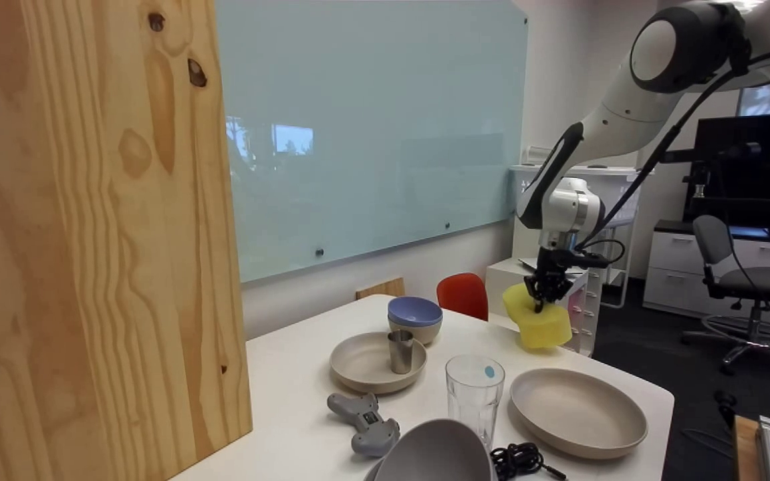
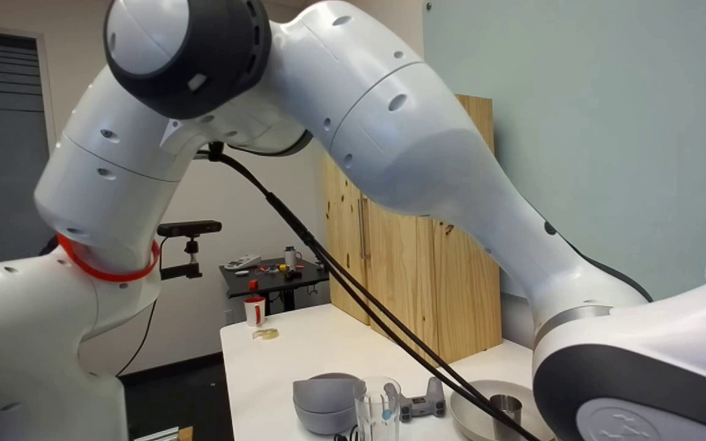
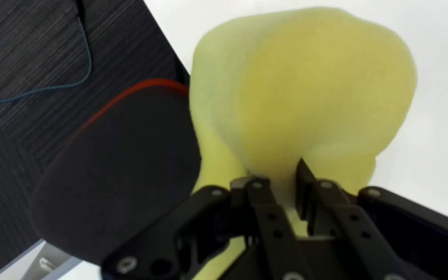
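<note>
You have a white table [image 1: 285, 391], a red chair [image 1: 463, 296] just beside its edge, and a beige plate [image 1: 577, 413] on it. At the table's edge, a yellow spongy piece [image 1: 543, 331] is pinched in your gripper [image 3: 280, 177]. A drinking glass [image 1: 474, 393] stands on the table.

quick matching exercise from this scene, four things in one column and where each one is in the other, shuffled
1. metal cup
2. blue bowl
3. soft yellow piece
4. game controller

a. directly on the table
b. gripped by the tool
c. standing in a shallow dish
d. nested in a pale bowl

Pairs: 1-c, 2-d, 3-b, 4-a
</note>
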You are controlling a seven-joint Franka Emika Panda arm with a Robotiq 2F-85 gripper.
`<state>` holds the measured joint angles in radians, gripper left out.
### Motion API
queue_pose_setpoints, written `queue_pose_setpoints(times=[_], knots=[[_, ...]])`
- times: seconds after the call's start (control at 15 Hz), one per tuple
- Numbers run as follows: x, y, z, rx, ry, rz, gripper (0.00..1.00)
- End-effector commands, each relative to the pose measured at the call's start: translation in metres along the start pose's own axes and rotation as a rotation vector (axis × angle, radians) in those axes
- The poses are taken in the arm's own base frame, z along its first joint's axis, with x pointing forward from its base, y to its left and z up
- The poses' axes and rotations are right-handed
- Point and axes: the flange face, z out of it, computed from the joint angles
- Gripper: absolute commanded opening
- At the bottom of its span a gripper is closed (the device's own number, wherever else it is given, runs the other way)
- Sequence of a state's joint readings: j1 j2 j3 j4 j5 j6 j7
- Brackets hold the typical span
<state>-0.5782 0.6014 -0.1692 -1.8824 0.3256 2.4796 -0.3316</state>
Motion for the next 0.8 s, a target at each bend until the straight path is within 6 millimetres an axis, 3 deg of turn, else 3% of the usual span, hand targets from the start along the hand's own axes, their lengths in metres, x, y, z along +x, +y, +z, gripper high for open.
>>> queue_pose_setpoints(times=[0.0, 0.4, 0.73], knots=[[0.016, -0.020, 0.013, 0.021, 0.106, 0.006, 0.05], [0.024, -0.059, 0.023, 0.163, 0.194, 0.081, 0.05], [0.023, -0.065, 0.034, 0.278, 0.187, 0.174, 0.05]])
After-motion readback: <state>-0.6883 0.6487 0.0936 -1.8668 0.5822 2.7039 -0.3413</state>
